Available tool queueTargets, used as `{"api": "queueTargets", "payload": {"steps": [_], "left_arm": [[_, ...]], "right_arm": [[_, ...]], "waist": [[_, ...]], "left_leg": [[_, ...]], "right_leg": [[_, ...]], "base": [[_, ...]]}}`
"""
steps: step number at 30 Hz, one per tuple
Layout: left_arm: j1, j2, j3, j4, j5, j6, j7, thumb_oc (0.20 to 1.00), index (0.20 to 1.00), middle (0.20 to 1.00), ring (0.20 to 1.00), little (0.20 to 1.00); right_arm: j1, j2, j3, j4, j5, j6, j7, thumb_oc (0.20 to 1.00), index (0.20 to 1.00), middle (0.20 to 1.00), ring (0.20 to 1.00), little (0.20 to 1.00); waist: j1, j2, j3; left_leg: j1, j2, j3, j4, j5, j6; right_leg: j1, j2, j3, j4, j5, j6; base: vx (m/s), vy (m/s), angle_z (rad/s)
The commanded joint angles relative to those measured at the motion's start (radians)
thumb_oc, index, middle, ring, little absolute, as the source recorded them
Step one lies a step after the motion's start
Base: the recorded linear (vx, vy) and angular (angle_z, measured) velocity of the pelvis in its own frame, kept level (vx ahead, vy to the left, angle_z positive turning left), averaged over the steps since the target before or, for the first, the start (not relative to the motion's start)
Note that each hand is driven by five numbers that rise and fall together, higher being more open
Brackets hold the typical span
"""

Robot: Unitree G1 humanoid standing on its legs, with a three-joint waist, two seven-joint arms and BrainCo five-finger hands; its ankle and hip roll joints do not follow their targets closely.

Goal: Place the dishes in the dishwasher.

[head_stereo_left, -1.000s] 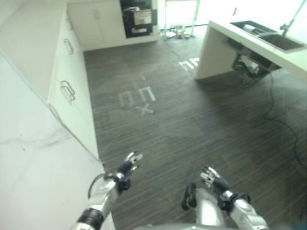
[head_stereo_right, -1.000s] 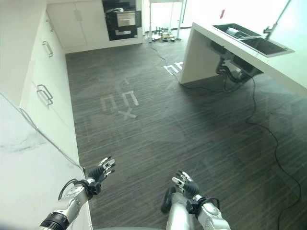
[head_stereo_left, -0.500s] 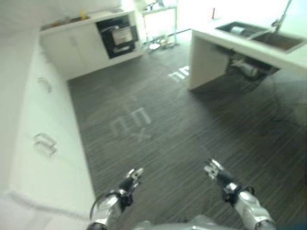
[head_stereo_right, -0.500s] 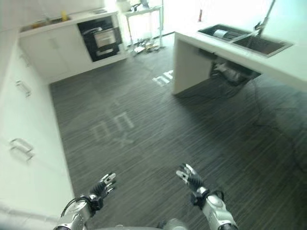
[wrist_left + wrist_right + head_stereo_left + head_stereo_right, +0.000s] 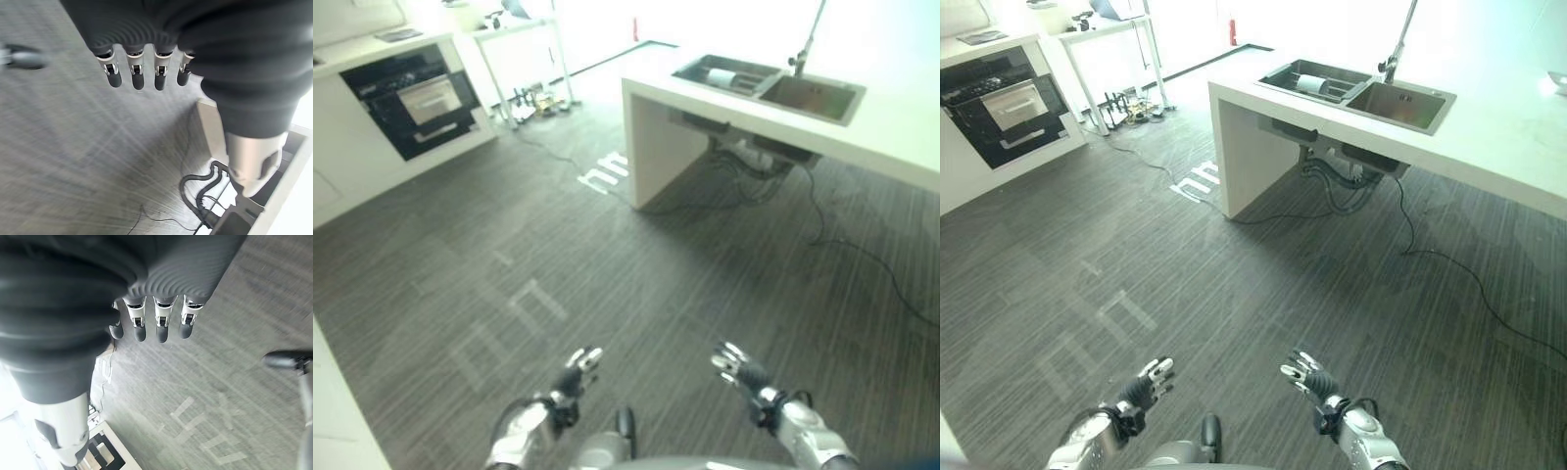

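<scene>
Over striped floor (image 5: 1263, 284) with white tape marks (image 5: 1197, 180), left hand (image 5: 1141, 390) and right hand (image 5: 1310, 380) both empty, fingers relaxed.

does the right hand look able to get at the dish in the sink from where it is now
Probably not. The right hand hangs open and empty low over the floor, and the dish lies in the sink on the white counter far across open floor. Nothing blocks the way; the robot would likely have to walk closer.

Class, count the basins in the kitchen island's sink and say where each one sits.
2: the far basin, holding a pale cylindrical item, and the near basin beside the faucet. Neither interior shows fully.
</scene>
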Motion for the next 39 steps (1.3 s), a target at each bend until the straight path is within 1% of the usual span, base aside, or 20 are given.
{"api": "queueTargets", "payload": {"steps": [1,3,5,6,8,10,14,17,19,23,24,26,28,29,30,32,34,35,37,39], "left_arm": [[0.012,0.003,-0.02,-0.054,0.029,-0.03,-0.025,1.0,1.0,1.0,1.0,1.0],[0.002,0.008,-0.03,-0.055,0.049,-0.031,-0.02,1.0,1.0,1.0,1.0,1.0],[0.005,0.013,-0.029,-0.058,0.046,-0.026,-0.012,1.0,1.0,1.0,1.0,1.0],[0.012,0.012,-0.026,-0.056,0.039,-0.026,-0.005,1.0,1.0,1.0,1.0,1.0],[0.021,0.005,-0.015,-0.049,0.029,-0.037,-0.006,1.0,1.0,1.0,1.0,1.0],[0.021,0.012,-0.008,-0.058,0.036,-0.022,-0.026,1.0,1.0,1.0,1.0,1.0],[0.015,0.024,-0.021,-0.091,0.026,-0.002,-0.027,1.0,1.0,1.0,1.0,1.0],[0.034,0.032,-0.034,-0.106,0.042,-0.005,-0.04,1.0,1.0,1.0,1.0,1.0],[0.038,0.03,-0.041,-0.107,0.054,-0.003,-0.035,1.0,1.0,1.0,1.0,1.0],[0.04,0.009,-0.034,-0.098,0.032,-0.007,-0.019,1.0,1.0,1.0,1.0,1.0],[0.042,0.001,-0.035,-0.099,0.026,-0.006,-0.007,1.0,1.0,1.0,1.0,1.0],[0.036,-0.018,-0.038,-0.091,0.0,-0.013,0.016,1.0,1.0,1.0,1.0,1.0],[0.025,-0.047,-0.036,-0.081,-0.032,-0.033,0.027,1.0,1.0,1.0,1.0,1.0],[0.022,-0.053,-0.036,-0.077,-0.04,-0.037,0.03,1.0,1.0,1.0,1.0,1.0],[0.012,-0.063,-0.03,-0.068,-0.027,-0.032,0.017,1.0,1.0,1.0,1.0,1.0],[0.007,-0.066,-0.031,-0.067,-0.018,-0.032,0.013,1.0,1.0,1.0,1.0,1.0],[0.006,-0.06,-0.038,-0.081,-0.028,-0.029,0.022,1.0,1.0,1.0,1.0,1.0],[0.01,-0.052,-0.042,-0.099,-0.029,-0.016,0.019,1.0,1.0,1.0,1.0,1.0],[0.014,-0.05,-0.044,-0.11,-0.02,-0.009,0.01,1.0,1.0,1.0,1.0,1.0],[0.02,-0.051,-0.04,-0.11,-0.016,-0.013,0.0,1.0,1.0,1.0,1.0,1.0]], "right_arm": [[-0.03,-0.008,-0.022,-0.076,-0.007,-0.042,-0.006,1.0,1.0,1.0,1.0,1.0],[-0.021,0.006,-0.028,-0.091,-0.011,-0.049,-0.01,1.0,1.0,1.0,1.0,1.0],[-0.015,0.008,-0.033,-0.101,-0.02,-0.042,-0.003,1.0,1.0,1.0,1.0,1.0],[-0.012,0.009,-0.03,-0.106,-0.027,-0.036,0.0,1.0,1.0,1.0,1.0,1.0],[-0.013,0.011,-0.02,-0.111,-0.049,-0.032,0.011,1.0,1.0,1.0,1.0,1.0],[-0.007,0.011,-0.021,-0.115,-0.045,-0.037,0.003,1.0,1.0,1.0,1.0,1.0],[-0.011,0.013,-0.027,-0.131,-0.043,-0.029,-0.009,1.0,1.0,1.0,1.0,1.0],[-0.014,0.023,-0.039,-0.129,-0.036,-0.028,-0.019,1.0,1.0,1.0,1.0,1.0],[-0.012,0.023,-0.042,-0.127,-0.029,-0.029,-0.014,1.0,1.0,1.0,1.0,1.0],[-0.016,0.005,-0.029,-0.137,-0.022,-0.021,-0.007,1.0,1.0,1.0,1.0,1.0],[-0.019,-0.007,-0.028,-0.135,-0.03,-0.018,0.008,1.0,1.0,1.0,1.0,1.0],[-0.034,-0.029,-0.024,-0.127,-0.04,-0.005,0.03,1.0,1.0,1.0,1.0,1.0],[-0.045,-0.055,-0.015,-0.125,-0.073,0.005,0.056,1.0,1.0,1.0,1.0,1.0],[-0.045,-0.064,-0.016,-0.122,-0.083,0.009,0.063,1.0,1.0,1.0,1.0,1.0],[-0.043,-0.078,-0.024,-0.112,-0.075,0.008,0.065,1.0,1.0,1.0,1.0,1.0],[-0.041,-0.076,-0.027,-0.11,-0.071,0.002,0.068,1.0,1.0,1.0,1.0,1.0],[-0.046,-0.071,-0.029,-0.115,-0.077,0.013,0.063,1.0,1.0,1.0,1.0,1.0],[-0.038,-0.067,-0.026,-0.118,-0.076,0.017,0.045,1.0,1.0,1.0,1.0,1.0],[-0.028,-0.066,-0.023,-0.118,-0.071,0.013,0.035,1.0,1.0,1.0,1.0,1.0],[-0.021,-0.067,-0.019,-0.109,-0.07,0.0,0.038,1.0,1.0,1.0,1.0,1.0]], "waist": [[0.025,0.034,-0.012],[0.019,0.036,-0.017],[0.019,0.04,-0.016],[0.022,0.049,-0.016],[0.012,0.068,-0.005],[-0.012,0.064,0.014],[-0.039,0.035,0.032],[-0.032,0.022,0.03],[-0.022,0.027,0.025],[-0.038,0.024,0.007],[-0.044,0.041,0.001],[-0.046,0.051,-0.007],[-0.04,0.052,-0.014],[-0.036,0.049,-0.012],[-0.023,0.034,0.005],[-0.016,0.03,0.016],[-0.015,0.023,0.027],[-0.011,0.032,0.026],[-0.004,0.042,0.019],[0.006,0.051,0.015]], "left_leg": [[-0.002,0.039,-0.019,0.056,-0.102,-0.079],[0.016,0.005,-0.009,0.055,-0.132,-0.038],[0.027,-0.009,0.001,0.059,-0.149,-0.022],[0.043,-0.014,0.004,0.057,-0.163,-0.014],[0.084,-0.007,0.018,0.052,-0.181,-0.015],[0.127,-0.01,0.023,0.045,-0.2,-0.026],[0.187,-0.022,0.041,0.036,-0.262,-0.048],[0.212,-0.019,0.054,0.048,-0.295,-0.059],[0.223,-0.005,0.062,0.071,-0.318,-0.063],[0.222,0.024,0.093,0.165,-0.336,-0.077],[0.23,0.051,0.082,0.215,-0.33,-0.096],[0.21,0.076,0.077,0.305,-0.272,-0.132],[0.135,0.106,0.065,0.542,-0.137,-0.202],[0.1,0.116,0.063,0.621,-0.108,-0.218],[-0.028,0.158,0.071,0.765,-0.097,-0.219],[-0.07,0.172,0.092,0.723,-0.118,-0.202],[-0.074,0.194,0.141,0.594,-0.105,-0.195],[-0.067,0.202,0.145,0.349,-0.052,-0.209],[-0.061,0.234,0.126,0.165,0.022,-0.239],[-0.059,0.274,0.122,0.068,0.085,-0.249]], "right_leg": [[-0.133,0.064,0.02,-0.04,0.186,-0.014],[-0.181,0.064,0.024,0.133,0.25,0.024],[-0.206,0.066,0.017,0.231,0.295,0.043],[-0.25,0.039,-0.006,0.313,0.319,0.044],[-0.346,-0.015,-0.062,0.329,0.299,0.026],[-0.394,-0.045,-0.073,0.211,0.322,0.025],[-0.434,-0.148,-0.075,-0.115,0.488,0.078],[-0.42,-0.197,-0.111,-0.199,0.545,0.105],[-0.382,-0.19,-0.14,-0.204,0.502,0.105],[-0.348,-0.137,-0.166,-0.196,0.394,0.042],[-0.336,-0.085,-0.151,-0.179,0.314,0.027],[-0.318,-0.037,-0.156,-0.184,0.261,-0.019],[-0.265,0.012,-0.166,-0.232,0.214,-0.082],[-0.245,0.023,-0.17,-0.245,0.2,-0.1],[-0.206,0.029,-0.172,-0.259,0.177,-0.126],[-0.179,0.035,-0.165,-0.264,0.167,-0.125],[-0.148,0.042,-0.15,-0.28,0.162,-0.115],[-0.125,0.054,-0.128,-0.283,0.154,-0.098],[-0.1,0.063,-0.114,-0.292,0.143,-0.083],[-0.09,0.065,-0.111,-0.295,0.148,-0.079]], "base": [[0.24,0.26,0.15],[0.18,0.257,0.2],[0.12,0.206,-0.02],[0.16,0.247,-0.14],[0.18,0.147,-0.69],[0.2,-0.037,-0.85],[0.23,-0.129,0.11],[0.33,-0.198,0.07],[0.37,-0.23,0.06],[0.37,-0.241,0.1],[0.4,-0.21,-0.42],[0.32,-0.213,-0.49],[0.27,-0.238,-0.64],[0.32,-0.273,-0.68],[0.3,-0.195,-0.49],[0.25,-0.049,-0.25],[0.33,0.151,-0.35],[0.38,0.266,-0.75],[0.37,0.311,-0.75],[0.28,0.308,-0.53]]}}
